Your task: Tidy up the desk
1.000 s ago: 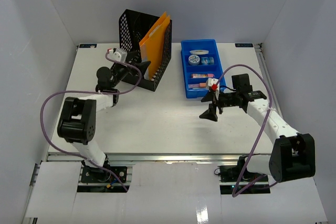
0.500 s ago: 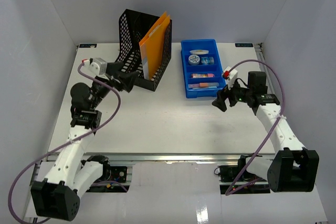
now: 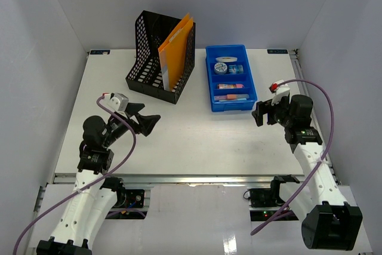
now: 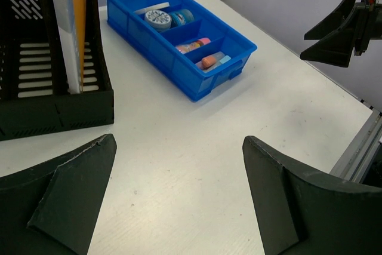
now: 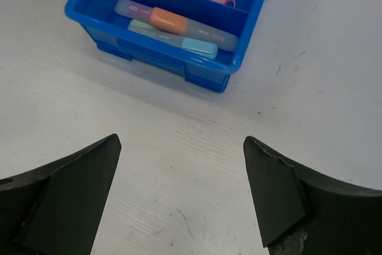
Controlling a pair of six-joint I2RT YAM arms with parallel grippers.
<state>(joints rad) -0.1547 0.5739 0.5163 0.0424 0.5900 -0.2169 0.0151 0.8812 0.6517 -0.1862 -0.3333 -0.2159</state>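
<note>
Both arms are drawn back toward their bases since the earlier frames: the left claw is pulled away from the rack and the right claw is swung off to the side of the tray.

Each claw is held with its jaws wide apart, and nothing is gripped in either. In both wrist views only bare tabletop is seen between the fingers.

The tabletop lies beneath both claws and stretches ahead of them. The rack, with an orange folder stood upright in it, is ahead of the left claw and to its left. The tray is ahead of that claw and to its right, and it lies just ahead of the right claw. Pens are seen in the tray's compartment nearest the right claw. Small items are seen in the farther ones, among them a round patterned tin and a pink-capped stick.

No loose item is seen on the tabletop around either claw, so the sorting is judged to be finished or nearly so. The step in hand is taken to be the retreat to rest.

Little is called for by the next move. The arms are to be folded the rest of the way home, with the jaws left apart. The right claw is to be kept off the tray's near wall, so that nothing already placed is shoved out of line.
</note>
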